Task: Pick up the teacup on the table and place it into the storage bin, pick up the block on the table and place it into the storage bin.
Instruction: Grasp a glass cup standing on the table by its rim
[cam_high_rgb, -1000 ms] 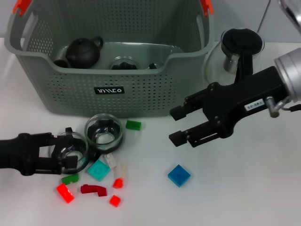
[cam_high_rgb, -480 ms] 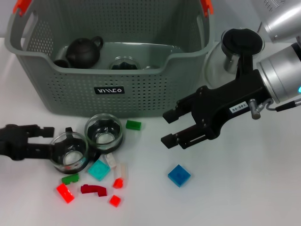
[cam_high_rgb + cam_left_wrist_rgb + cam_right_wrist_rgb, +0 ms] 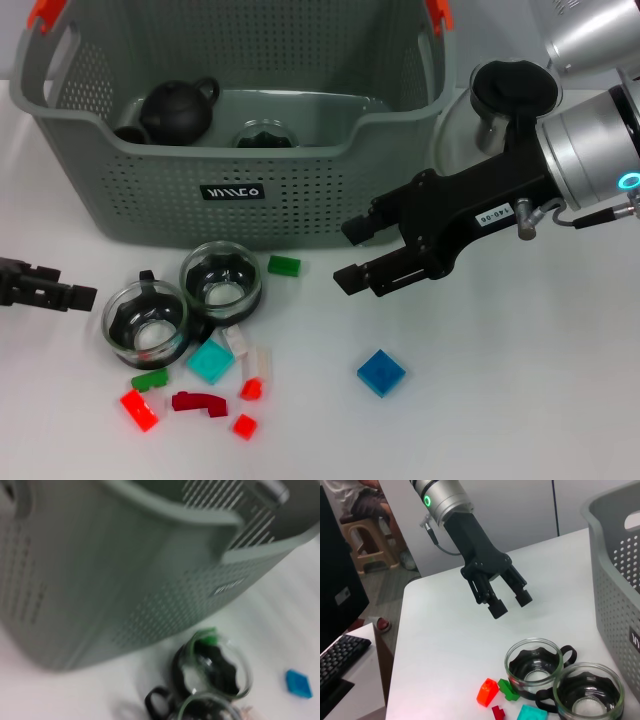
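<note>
**Kid:** What is the robot doing right now?

**Helper:** It looks like it is getting ready to grab something. Two glass teacups still sit on the desk [image 3: 520, 400], so the teacup step is not done. The right end effector [image 3: 352, 253] hangs in the air with its two fingers apart. It holds nothing.

**Kid:** Where are the cups?

**Helper:** Both are below and off to the side of the right end effector. The near teacup [image 3: 221, 278] is closer to it, just in front of the storage bin [image 3: 150, 190]. The far teacup [image 3: 147, 323] touches the first one and sits nearer the left end effector [image 3: 62, 294].

**Kid:** What about that one?

**Helper:** It is low at the edge of the desk, just beside the far teacup. It is empty and its fingers are a little apart in the right wrist view.

**Kid:** What do the cups look like?

**Helper:** Round, clear glass, with a black part inside and a black handle. Glass is slippery, so I think the grip must be careful.

**Kid:** And the block?

**Helper:** A blue block [image 3: 381, 372] lies below the right end effector. I think it goes down to a cup or that block next.
</note>
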